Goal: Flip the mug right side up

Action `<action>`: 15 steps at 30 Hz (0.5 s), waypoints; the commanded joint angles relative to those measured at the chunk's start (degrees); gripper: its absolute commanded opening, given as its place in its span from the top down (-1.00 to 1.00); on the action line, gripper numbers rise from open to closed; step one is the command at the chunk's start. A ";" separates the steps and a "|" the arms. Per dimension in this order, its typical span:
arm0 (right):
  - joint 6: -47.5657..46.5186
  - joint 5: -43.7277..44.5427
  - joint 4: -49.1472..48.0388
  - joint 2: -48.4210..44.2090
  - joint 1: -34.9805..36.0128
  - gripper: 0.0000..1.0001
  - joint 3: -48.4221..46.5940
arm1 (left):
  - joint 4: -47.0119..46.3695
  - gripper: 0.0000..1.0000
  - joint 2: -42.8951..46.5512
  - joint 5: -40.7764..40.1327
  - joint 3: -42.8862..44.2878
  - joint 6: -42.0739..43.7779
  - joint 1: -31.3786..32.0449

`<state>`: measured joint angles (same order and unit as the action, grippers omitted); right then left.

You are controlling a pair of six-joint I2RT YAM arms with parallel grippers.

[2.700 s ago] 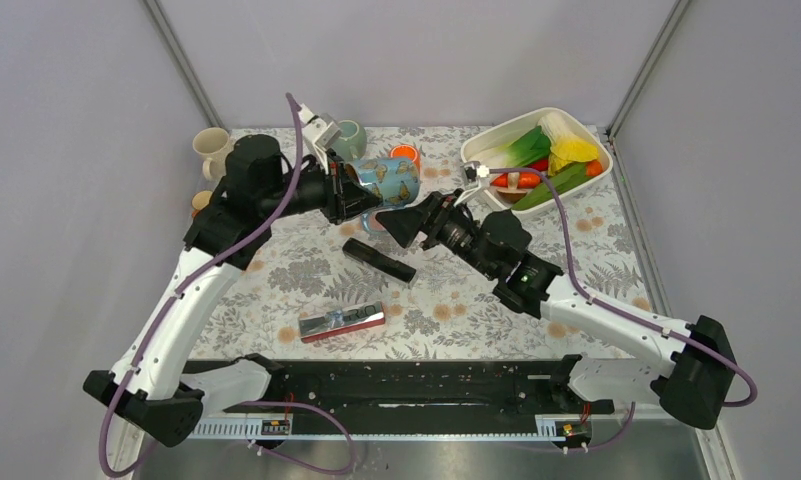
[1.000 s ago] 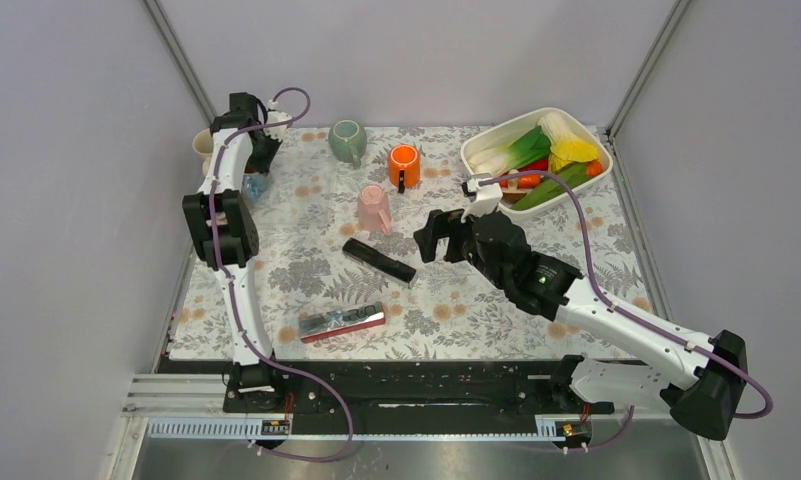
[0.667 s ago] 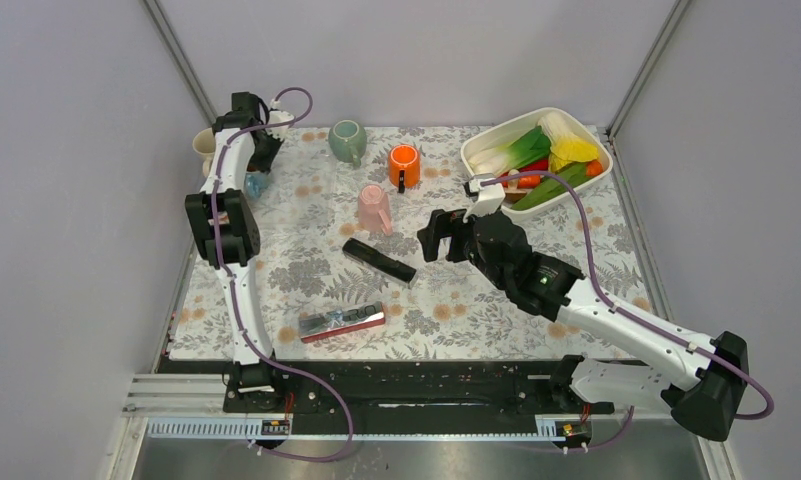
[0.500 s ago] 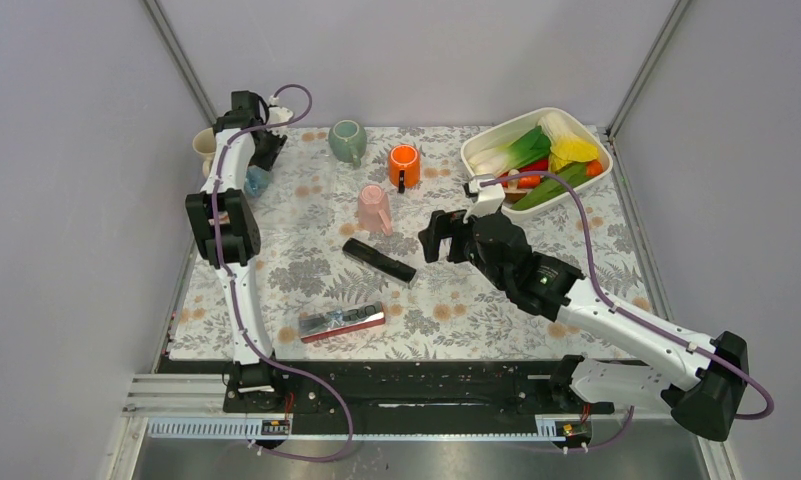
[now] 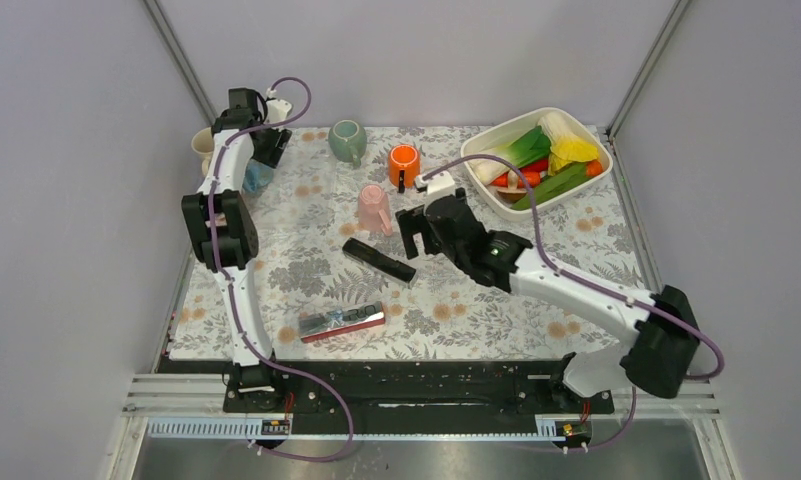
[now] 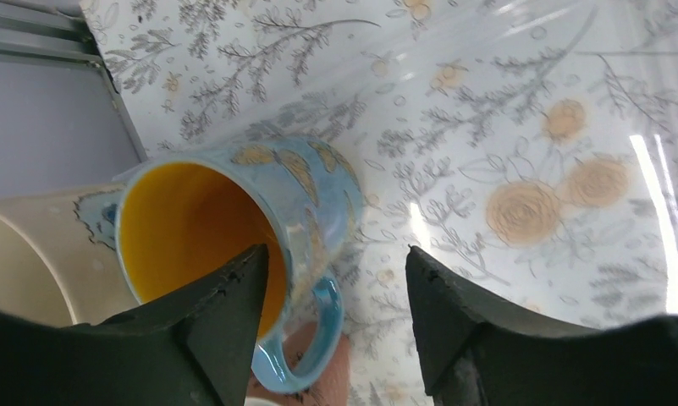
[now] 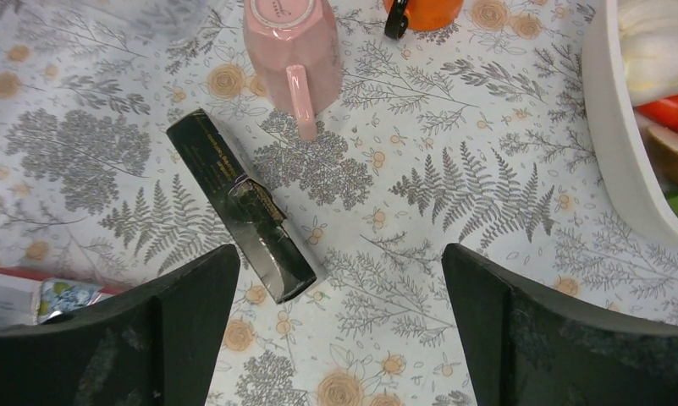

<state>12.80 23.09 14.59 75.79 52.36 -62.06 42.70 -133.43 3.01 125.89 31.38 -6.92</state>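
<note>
Left pincer (image 6: 335, 254) was released, fingers spread to either side of the blue mug (image 6: 310, 194); one finger overlapped the rim in the left wrist view, contact not determinable. Blue mug sat at the upper left of the top view on the table (image 5: 576, 230); its yellow-orange inside opened toward the wrist camera, handle toward the bottom of that frame; a cream mug (image 6: 30, 262) stood just beside it at frame left; whether the blue mug was fully upright, cannot tell. Right pincer (image 7: 339, 254) was released, holding nothing, and hovered at the centre of the top view above a black bar-shaped box (image 7: 242, 207); pink mug (image 7: 289, 38) lay at the upper middle of the right wrist frame, base showing, handle pointing down-frame. Orange mug (image 5: 404, 160) and green mug (image 5: 346, 140) stood along the top; white tub of vegetables (image 5: 481, 140) upper right; red-and-silver packet (image 5: 341, 322) lower centre.
</note>
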 commanded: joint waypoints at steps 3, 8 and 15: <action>-8.97 -4.81 -1.64 13.60 0.29 -0.99 -10.50 | -2.75 -0.34 12.38 6.92 -7.38 -0.18 1.44; -12.28 -3.53 -4.50 24.11 0.29 -0.94 -17.12 | -2.78 -0.44 17.38 9.70 -11.04 -1.40 1.78; -13.37 0.05 -5.79 37.26 -1.15 -0.77 -25.93 | -0.78 -0.51 26.24 13.45 -18.54 -2.63 1.76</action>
<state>1.15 20.43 11.57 108.62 52.23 -82.76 42.04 -113.99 11.84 110.96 29.89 -4.93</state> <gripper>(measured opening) 0.906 0.745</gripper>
